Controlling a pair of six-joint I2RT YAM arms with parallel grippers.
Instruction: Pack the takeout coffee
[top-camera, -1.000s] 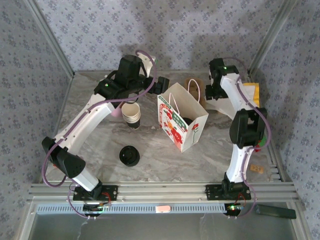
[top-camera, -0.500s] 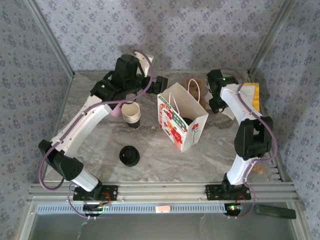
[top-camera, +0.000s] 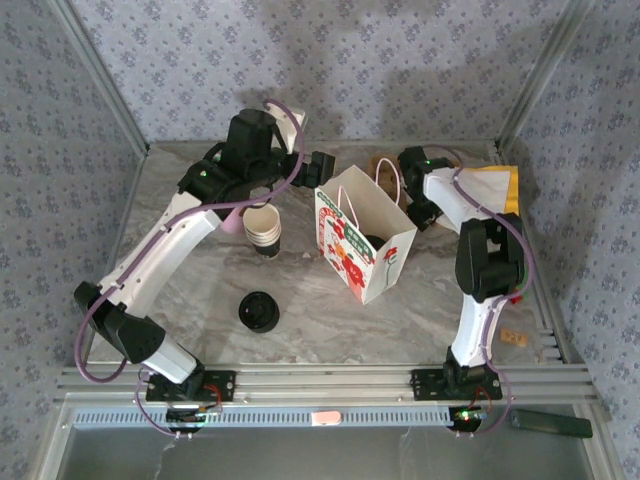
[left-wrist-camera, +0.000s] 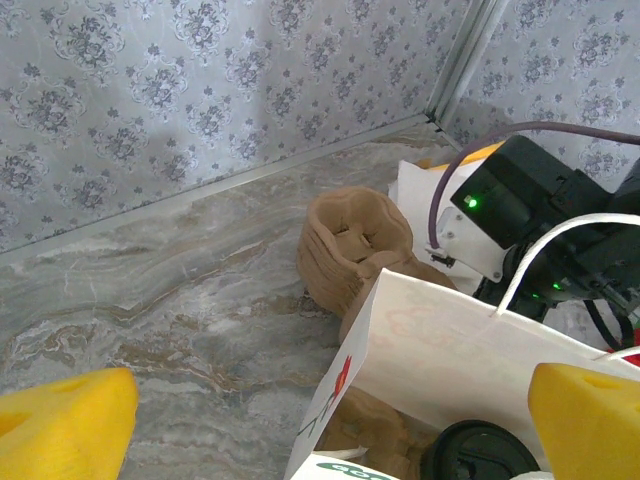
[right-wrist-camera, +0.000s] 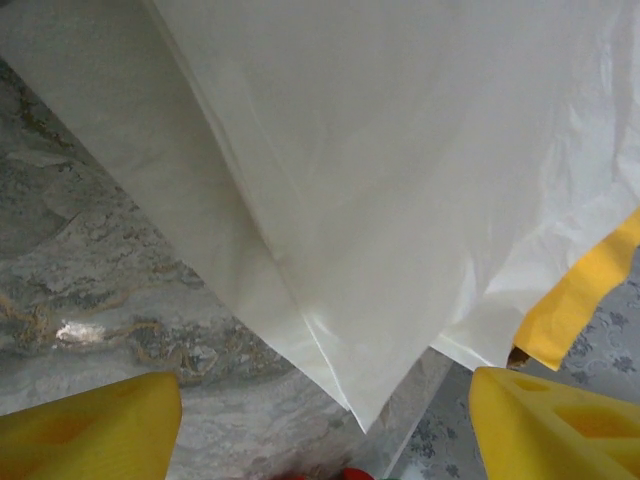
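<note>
- Left gripper (left-wrist-camera: 330, 400) hangs with its yellow fingers (left-wrist-camera: 62, 425) spread wide and nothing between them, by the far left corner of the paper bag's mouth.
- Right gripper (right-wrist-camera: 325, 400) is likewise spread and empty, pointed down at the white plastic sheets behind the bag on the right.
- Grey marbled table (top-camera: 320, 315) carries everything.
- Paper bag (top-camera: 345, 255), white with a red flower print, stands upright and open-mouthed near the middle of the table, its cord handles raised.
- White plastic sheets (right-wrist-camera: 400, 150) lie at the far right, a yellow edge (right-wrist-camera: 580, 290) showing under them.
- Stack of lidless beige cups (top-camera: 264, 230) stands just left of the bag, beneath the left arm.
- Brown cardboard piece (left-wrist-camera: 355, 240) rests on the table just behind the bag.
- Pile of black lids (top-camera: 259, 310) sits nearer the front, apart from the bag and cups.
- Takeout coffee (left-wrist-camera: 480, 455) sits inside the bag, its round black lid visible through the open mouth.
</note>
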